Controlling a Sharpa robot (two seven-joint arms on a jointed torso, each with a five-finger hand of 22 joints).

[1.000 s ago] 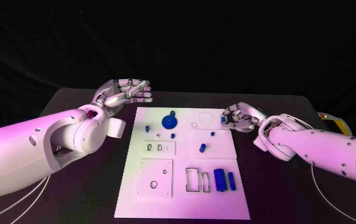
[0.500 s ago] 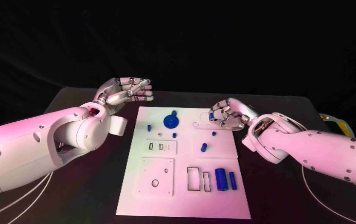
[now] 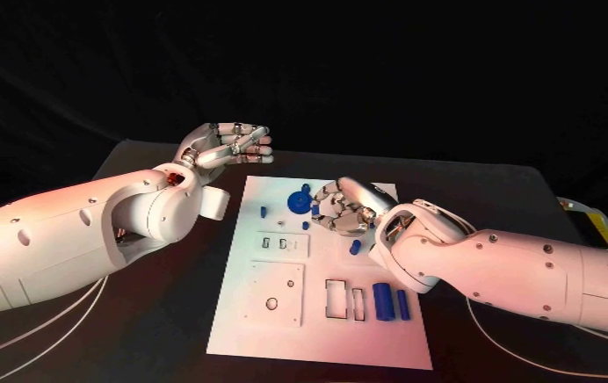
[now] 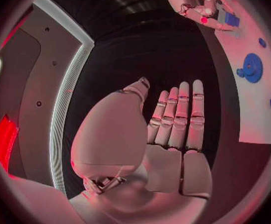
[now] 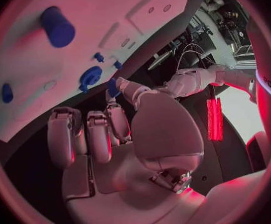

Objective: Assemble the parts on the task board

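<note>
The white task board [image 3: 272,313] lies lengthwise in the middle of the black table. My right hand [image 3: 340,207] hovers over its far middle, just right of the blue gear [image 3: 299,200], and pinches a small blue part [image 5: 112,87] at its fingertips; the same part [image 4: 230,19] shows in the left wrist view. Two blue cylinders [image 3: 380,295] lie near the board's front right. One small blue peg stands left of the gear, another in front of it. My left hand [image 3: 228,146] is raised beyond the board's far left corner, fingers straight and holding nothing.
A yellow object [image 3: 589,216] sits at the table's right edge. White cables [image 3: 51,330] hang at the front left. Rectangular cut-outs [image 3: 340,299] and a raised square plate [image 3: 277,291] mark the board's near half.
My right hand has travelled left from the board's right edge to just beside the gear, carrying the small blue part. The left hand has stayed about where it was.
</note>
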